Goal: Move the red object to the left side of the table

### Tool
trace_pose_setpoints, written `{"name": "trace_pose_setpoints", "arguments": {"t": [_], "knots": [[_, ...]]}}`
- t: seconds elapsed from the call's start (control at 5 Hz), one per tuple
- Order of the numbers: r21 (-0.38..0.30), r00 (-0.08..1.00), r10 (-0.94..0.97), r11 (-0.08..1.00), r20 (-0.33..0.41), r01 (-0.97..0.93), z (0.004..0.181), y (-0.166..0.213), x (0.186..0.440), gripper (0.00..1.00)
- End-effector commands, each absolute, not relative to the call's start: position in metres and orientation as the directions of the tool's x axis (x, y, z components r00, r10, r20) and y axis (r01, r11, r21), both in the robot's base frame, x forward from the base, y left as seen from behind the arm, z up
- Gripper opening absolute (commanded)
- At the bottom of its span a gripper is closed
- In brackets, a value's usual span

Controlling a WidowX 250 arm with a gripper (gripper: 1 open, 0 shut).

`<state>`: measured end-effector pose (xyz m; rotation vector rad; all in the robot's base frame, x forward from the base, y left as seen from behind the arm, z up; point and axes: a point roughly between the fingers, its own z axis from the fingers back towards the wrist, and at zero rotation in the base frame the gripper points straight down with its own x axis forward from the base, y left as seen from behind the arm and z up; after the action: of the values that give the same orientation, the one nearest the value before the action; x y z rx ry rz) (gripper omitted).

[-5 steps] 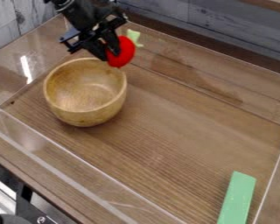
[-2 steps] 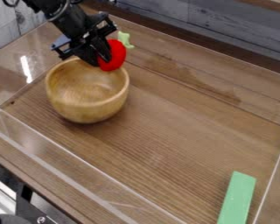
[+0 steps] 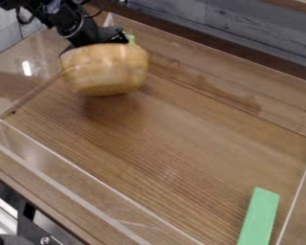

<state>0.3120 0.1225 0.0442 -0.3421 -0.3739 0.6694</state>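
Now the round wooden bowl (image 3: 104,69) is seen tipped and lifted off the brown counter (image 3: 182,144); the closed hand (image 3: 92,38) behind it hides the small red toy fruit, which presumably must be lowered and released.

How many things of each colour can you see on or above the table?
Brown: 1, the wooden bowl, blurred and tipped.
Green: 1, the flat block.
Red: 0 showing right now.
Total: 2
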Motion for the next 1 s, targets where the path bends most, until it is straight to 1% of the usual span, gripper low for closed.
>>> {"name": "trace_pose_setpoints", "arguments": {"t": [0.0, 0.2, 0.6, 0.8], "knots": [[-0.405, 0.739, 0.64, 0.745, 0.208, -0.531, 0.041, 0.12, 0.319, 0.0], [-0.384, 0.743, 0.641, 0.746, 0.194, -0.543, 0.032, 0.125, 0.324, 0.0], [-0.348, 0.744, 0.646, 0.746, 0.173, -0.567, 0.007, 0.152, 0.327, 0.0], [-0.331, 0.716, 0.679, 0.721, 0.161, -0.609, -0.003, 0.148, 0.321, 0.0]]}}
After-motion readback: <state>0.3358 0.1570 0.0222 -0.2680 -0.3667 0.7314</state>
